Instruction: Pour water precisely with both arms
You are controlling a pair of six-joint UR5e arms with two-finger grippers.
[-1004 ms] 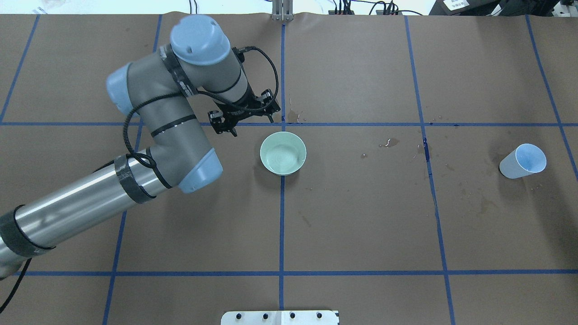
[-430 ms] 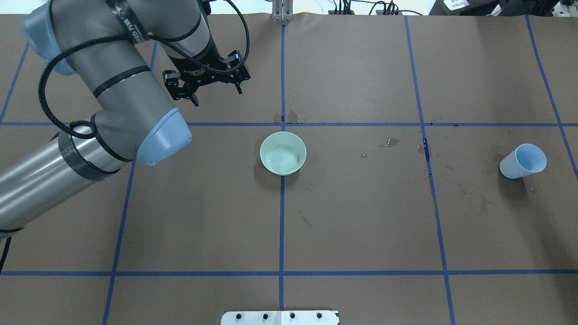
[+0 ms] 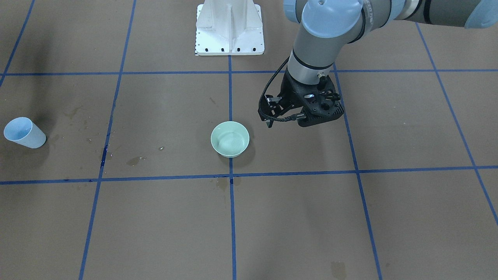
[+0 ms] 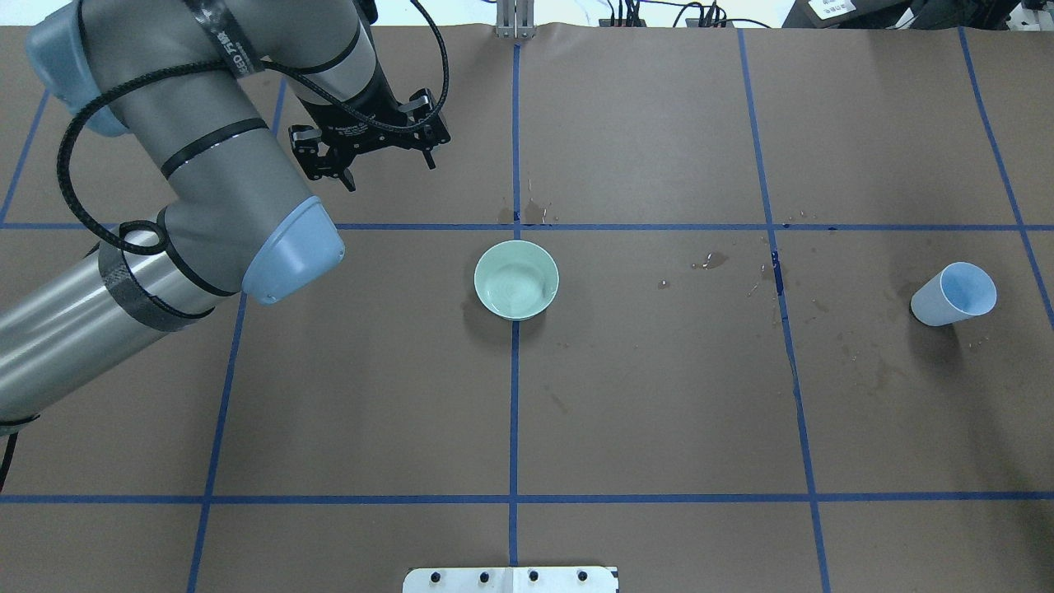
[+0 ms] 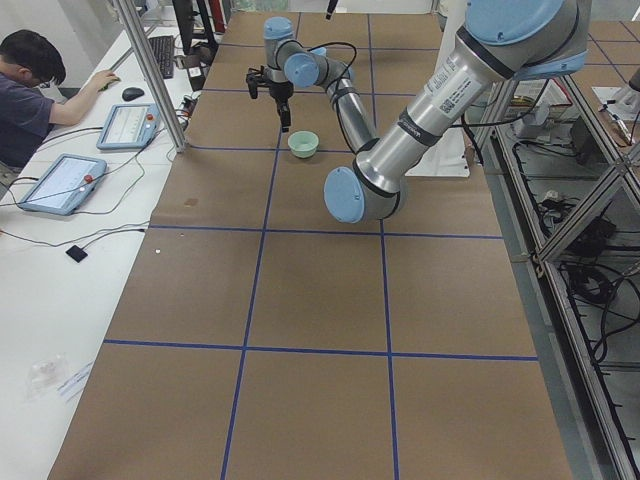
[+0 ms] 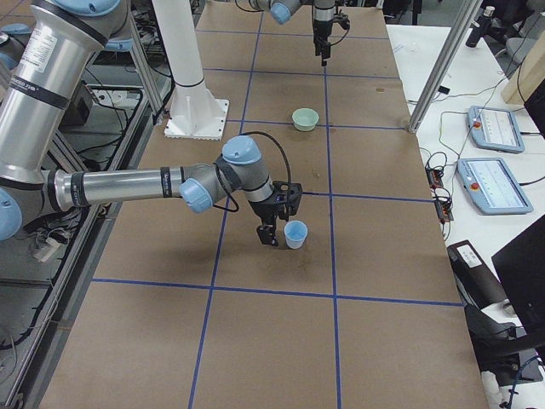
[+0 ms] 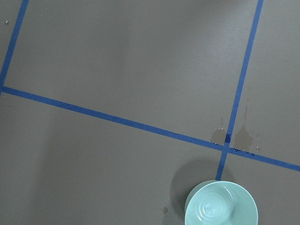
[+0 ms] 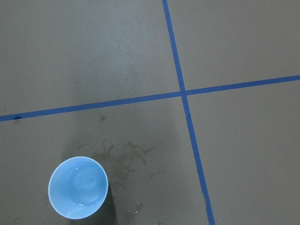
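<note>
Left pincer (image 4: 389, 175) wide, empty; green bowl (image 4: 481, 288) nearby

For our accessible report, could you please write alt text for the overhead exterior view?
The left arm reaches in from the left, its open hand empty above the brown table. A pale-green bowl sits centre, a light-blue cup far right.
</note>
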